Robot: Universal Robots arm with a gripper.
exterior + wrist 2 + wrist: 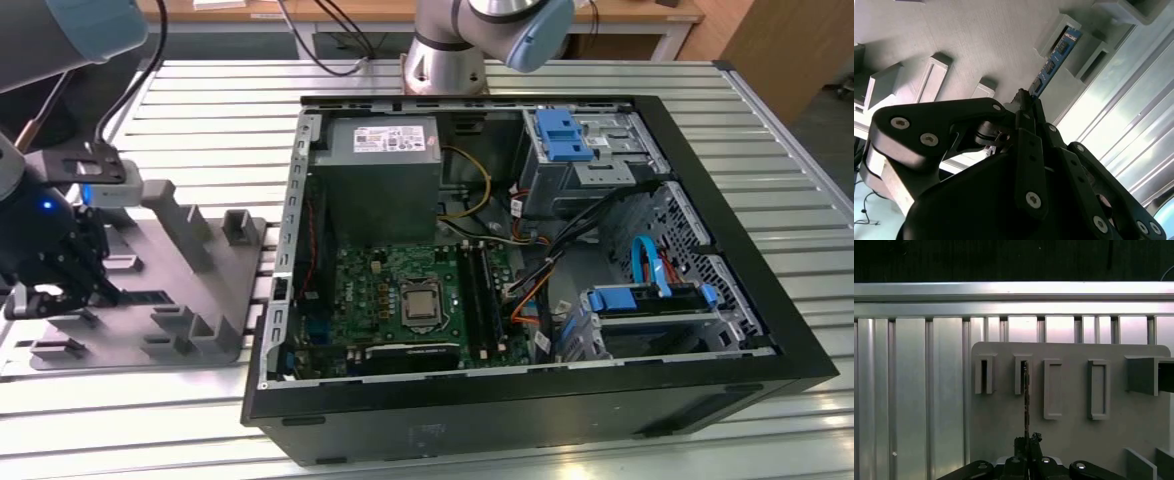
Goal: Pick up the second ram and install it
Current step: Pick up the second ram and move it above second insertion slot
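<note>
Black gripper [1026,97] linkages were seen nearest in the second wrist view, with the fingers drawn together on the near end of the second ram [1054,55], so that no gap was left between them and the board. The far end of the stick was held above a raised slot [1050,42] of the grey tray [979,40], its length running straight back to the fingertips.

In the first wrist view the second ram [1026,395] was presented edge-on as a thin dark line between the gripper [1028,440] and its slot [1018,375]. Further slot frames were ranged on either side along the tray [994,420], close to its edge; beyond that edge the ribbed metal table [914,390] lay open.

The blue circuit board and its row of black chips were shown by the second wrist view alone, as was a strip of table [1134,115] past the tray's rim.

In the exterior view the gripper [60,285] was placed over the tray [227,300], among its upright posts [174,210], at the exterior view's left. The open computer case [534,400] was seen just beside the tray, its motherboard [387,290] exposed.
</note>
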